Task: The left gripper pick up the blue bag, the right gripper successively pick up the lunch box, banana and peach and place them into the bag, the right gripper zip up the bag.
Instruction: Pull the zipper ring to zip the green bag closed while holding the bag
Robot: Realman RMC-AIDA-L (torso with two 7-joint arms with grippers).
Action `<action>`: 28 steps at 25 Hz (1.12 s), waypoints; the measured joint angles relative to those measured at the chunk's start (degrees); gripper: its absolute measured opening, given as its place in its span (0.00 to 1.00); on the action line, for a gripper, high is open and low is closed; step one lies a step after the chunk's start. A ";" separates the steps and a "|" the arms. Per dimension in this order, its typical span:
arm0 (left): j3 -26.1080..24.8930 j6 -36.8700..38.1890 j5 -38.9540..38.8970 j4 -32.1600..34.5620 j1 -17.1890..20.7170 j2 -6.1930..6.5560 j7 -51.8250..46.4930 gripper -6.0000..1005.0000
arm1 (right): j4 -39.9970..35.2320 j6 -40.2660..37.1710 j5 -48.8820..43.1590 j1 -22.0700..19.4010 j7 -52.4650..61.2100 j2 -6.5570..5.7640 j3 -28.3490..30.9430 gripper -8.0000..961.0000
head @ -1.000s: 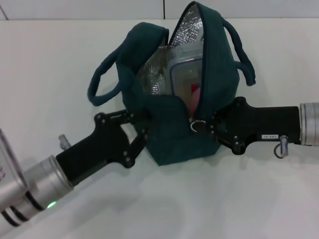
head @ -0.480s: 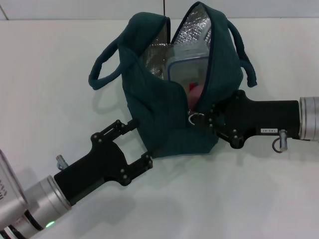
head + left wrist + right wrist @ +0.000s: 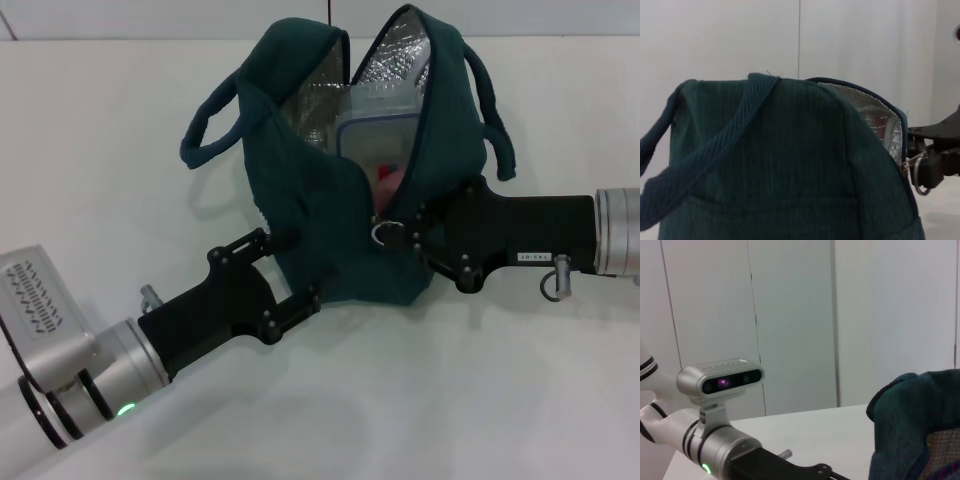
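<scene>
Head view: soft teal fabric bag (image 3: 330,220), upright on white counter (image 3: 110,150), mouth agape, clear lunch box (image 3: 375,145) inside. Right end effector (image 3: 405,240) at ring pull (image 3: 383,233) (grip indiscernible). Left end effector (image 3: 300,270) is open at bag's lower edge. Advice: draw zipper steadily upward, left bracing.

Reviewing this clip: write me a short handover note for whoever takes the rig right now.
Left tool: at the near left side of the soft dark teal-blue fabric bag; grip unclear.
Right tool: at the metal ring zipper pull on the bag's front; grip unclear.
Bag stands on the white table, mouth open.
Done: clear plastic lunch box and something pink, probably the peach, are inside. Banana not visible.
Left: zip the bag shut.
</scene>
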 joint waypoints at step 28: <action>0.59 -0.16 0.94 1.32 -0.89 -0.01 0.39 0.05 | 0.44 -2.38 5.40 -1.85 -6.81 0.09 4.51 0.01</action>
